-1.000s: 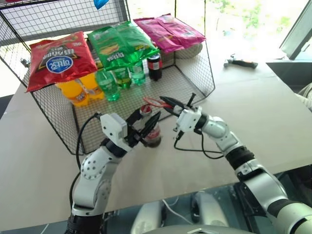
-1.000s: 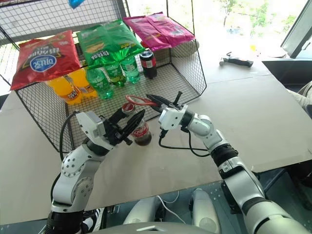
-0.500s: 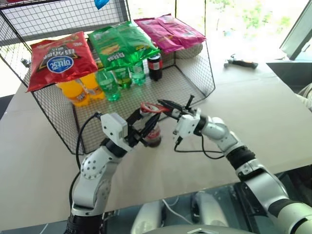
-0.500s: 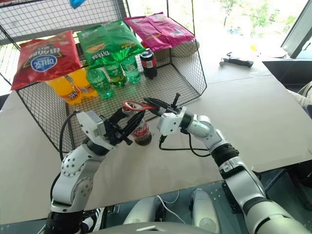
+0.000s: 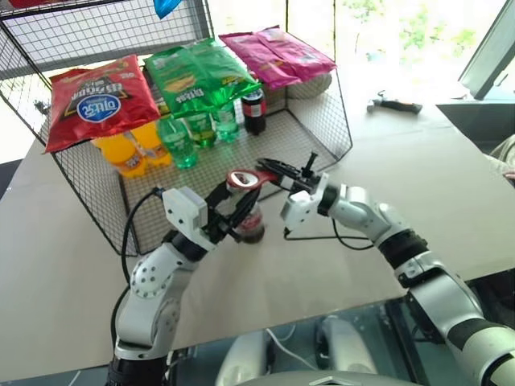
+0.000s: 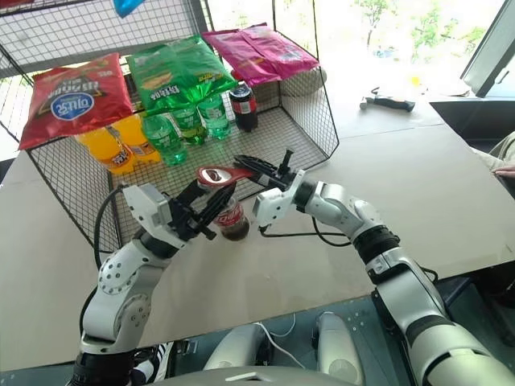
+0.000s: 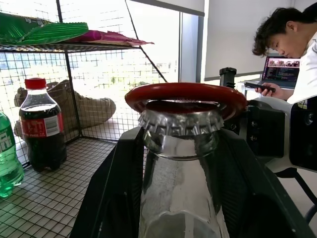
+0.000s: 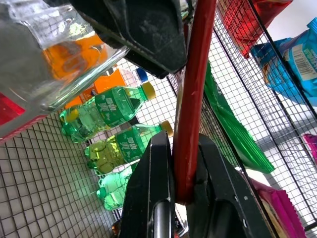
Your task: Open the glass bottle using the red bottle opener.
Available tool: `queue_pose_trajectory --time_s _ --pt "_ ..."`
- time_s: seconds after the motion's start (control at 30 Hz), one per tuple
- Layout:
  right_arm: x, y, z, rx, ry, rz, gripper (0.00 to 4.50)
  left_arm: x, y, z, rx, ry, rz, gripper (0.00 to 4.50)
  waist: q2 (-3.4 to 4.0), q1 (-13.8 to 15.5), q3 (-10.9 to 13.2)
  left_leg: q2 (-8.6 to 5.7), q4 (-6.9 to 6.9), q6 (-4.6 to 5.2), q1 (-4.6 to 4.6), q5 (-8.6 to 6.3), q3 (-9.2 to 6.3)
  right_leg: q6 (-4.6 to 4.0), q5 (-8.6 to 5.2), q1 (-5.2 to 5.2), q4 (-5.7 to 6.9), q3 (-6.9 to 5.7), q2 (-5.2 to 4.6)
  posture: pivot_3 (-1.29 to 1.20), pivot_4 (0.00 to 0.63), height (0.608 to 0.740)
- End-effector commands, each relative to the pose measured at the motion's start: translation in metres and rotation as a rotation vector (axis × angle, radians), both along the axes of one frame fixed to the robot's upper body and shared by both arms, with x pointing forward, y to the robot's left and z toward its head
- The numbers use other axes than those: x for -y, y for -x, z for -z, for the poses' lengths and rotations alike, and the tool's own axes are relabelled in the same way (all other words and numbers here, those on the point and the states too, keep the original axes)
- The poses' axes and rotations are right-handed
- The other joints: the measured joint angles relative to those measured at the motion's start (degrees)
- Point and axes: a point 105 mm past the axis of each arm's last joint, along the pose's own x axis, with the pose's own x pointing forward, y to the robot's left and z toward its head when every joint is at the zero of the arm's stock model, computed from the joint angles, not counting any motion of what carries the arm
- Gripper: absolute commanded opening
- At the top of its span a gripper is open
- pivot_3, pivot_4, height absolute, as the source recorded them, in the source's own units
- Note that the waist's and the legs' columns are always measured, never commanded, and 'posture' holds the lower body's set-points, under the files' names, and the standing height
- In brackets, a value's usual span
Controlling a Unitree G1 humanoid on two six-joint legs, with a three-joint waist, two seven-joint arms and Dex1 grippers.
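The glass bottle [image 5: 252, 227] stands on the table in front of the wire basket, with a red label and a silver crown cap [image 7: 181, 121] on its mouth. My left gripper [image 5: 243, 207] is shut on the bottle's neck, one black finger on each side [image 7: 116, 188]. My right gripper [image 5: 269, 170] reaches in from the right, shut on the handle of the red bottle opener [image 5: 244, 178]. The opener's ring head [image 7: 185, 94] lies over the cap. In the right wrist view the red handle [image 8: 193, 99] runs up between my two fingers.
The wire basket [image 5: 322, 137] behind holds green bottles [image 5: 179, 138], orange bottles [image 5: 121, 153] and a short dark bottle with a red cap [image 5: 254, 108]. Snack bags [image 5: 96, 96] lie on top. A small tool [image 5: 394, 104] lies far right. A person [image 7: 285, 44] sits beyond the table.
My right wrist has rolled, bringing the opener's ring from a tilt above the bottle top down flat over the cap. The left gripper and bottle have kept still.
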Motion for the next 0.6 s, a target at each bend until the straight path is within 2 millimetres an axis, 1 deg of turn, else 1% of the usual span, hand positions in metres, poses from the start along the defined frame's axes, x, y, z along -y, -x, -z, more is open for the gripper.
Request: queue_pose_trajectory --time_s 0.03,0.1,0.2,0.27,0.6 --pt "-0.018 0.017 0.035 -0.024 0.153 -0.09 0.0 0.005 0.001 0.009 -0.044 -0.013 0.022 1.46 -0.01 -0.04 -0.03 0.0 0.0 0.0 0.0 0.0 0.01 0.0 0.0 0.0 0.0 0.0 0.0 0.0 0.15 0.735" --pt "-0.022 0.023 0.044 -0.072 0.162 -0.13 0.0 0.004 0.0 0.009 -0.046 -0.013 0.021 1.46 0.03 -0.09 -0.1 0.0 0.0 0.0 0.02 0.0 0.02 0.0 0.0 0.01 0.0 0.02 0.01 0.0 0.15 0.735" --pt "-0.027 0.033 0.053 -0.118 0.175 -0.192 0.0 0.005 -0.001 0.008 -0.047 -0.012 0.022 1.46 0.06 -0.15 -0.25 0.02 0.0 0.0 0.08 0.0 0.03 0.0 0.0 0.06 0.0 0.02 0.04 0.0 0.15 0.735" --pt "-0.029 0.036 0.058 -0.135 0.186 -0.213 0.0 0.006 -0.001 0.007 -0.047 -0.011 0.022 1.46 0.1 -0.16 -0.35 0.02 0.0 0.01 0.1 0.0 0.03 0.0 0.0 0.08 0.0 0.03 0.04 0.0 0.15 0.735" --pt "-0.039 0.032 0.066 -0.176 0.206 -0.203 0.0 0.007 -0.002 0.005 -0.049 -0.007 0.019 1.46 0.23 -0.42 -0.73 0.06 -0.01 0.07 0.31 -0.04 0.15 0.0 -0.01 0.19 0.07 0.15 0.1 0.0 0.15 0.735"
